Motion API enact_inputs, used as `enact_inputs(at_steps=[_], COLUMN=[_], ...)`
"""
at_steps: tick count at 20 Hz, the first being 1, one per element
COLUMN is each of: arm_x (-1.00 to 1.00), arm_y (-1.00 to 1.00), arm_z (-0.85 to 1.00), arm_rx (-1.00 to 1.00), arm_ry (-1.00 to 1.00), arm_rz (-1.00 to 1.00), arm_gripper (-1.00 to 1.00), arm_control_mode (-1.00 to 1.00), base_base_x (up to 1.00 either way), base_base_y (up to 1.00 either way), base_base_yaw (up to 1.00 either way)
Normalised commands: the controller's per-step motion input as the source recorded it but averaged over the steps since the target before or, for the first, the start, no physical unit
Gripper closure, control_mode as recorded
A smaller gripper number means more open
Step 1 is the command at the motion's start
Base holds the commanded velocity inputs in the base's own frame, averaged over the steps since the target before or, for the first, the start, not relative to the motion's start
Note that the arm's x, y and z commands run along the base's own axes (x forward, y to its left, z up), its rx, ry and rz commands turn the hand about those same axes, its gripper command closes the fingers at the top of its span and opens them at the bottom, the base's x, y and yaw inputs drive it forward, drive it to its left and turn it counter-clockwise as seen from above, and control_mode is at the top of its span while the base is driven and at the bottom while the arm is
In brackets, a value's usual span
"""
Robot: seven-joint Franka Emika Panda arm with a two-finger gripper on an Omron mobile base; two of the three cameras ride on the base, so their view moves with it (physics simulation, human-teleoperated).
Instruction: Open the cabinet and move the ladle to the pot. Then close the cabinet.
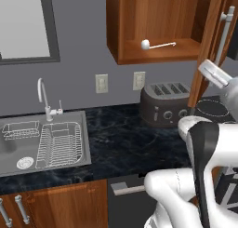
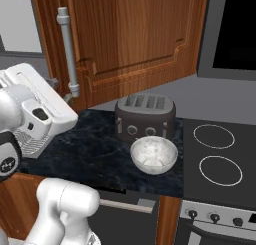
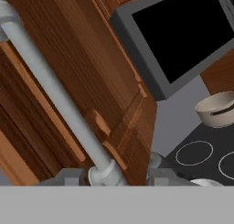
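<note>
the ladle [image 1: 157,45] lies near the front edge of the open cabinet [image 1: 158,22] shelf. my gripper [image 3: 119,177] straddles the cabinet door handle's [image 3: 55,95] lower end, fingers part open and clear, probably letting go.

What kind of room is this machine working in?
A home kitchen, computer-rendered by the look of it. A steel sink with a faucet is set into a dark counter, a toaster stands beside a stovetop, and wooden cabinets hang above.

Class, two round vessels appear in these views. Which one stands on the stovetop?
The beige pot with the dark band stands on the stovetop; the white speckled bowl rests on the dark counter before the toaster.
</note>
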Motion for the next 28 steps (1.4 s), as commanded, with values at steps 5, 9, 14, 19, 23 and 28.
enact_inputs(at_steps=[5,9,14,19,23,28], arm_x=[-0.98,-0.55,-0.03,0.00,0.00,0.26], arm_y=[0.02,0.63,0.89,0.47,0.20,0.20], arm_z=[0.11,0.01,-0.02,-0.09,-0.04,-0.11], arm_rx=[0.01,0.00,0.05,0.19,0.22,0.13], arm_ry=[-0.12,-0.08,-0.04,-0.05,-0.09,-0.06], arm_rz=[-0.11,-0.10,-0.01,0.00,0.00,-0.02], arm_gripper=[-1.00,-1.00,-1.00,-1.00,-1.00,-1.00], arm_control_mode=[-1.00,-1.00,-1.00,-1.00,-1.00,-1.00], base_base_x=[0.00,0.00,0.00,0.00,0.00,0.00], base_base_y=[0.00,0.00,0.00,0.00,0.00,0.00], base_base_yaw=[0.00,0.00,0.00,0.00,0.00,0.00])
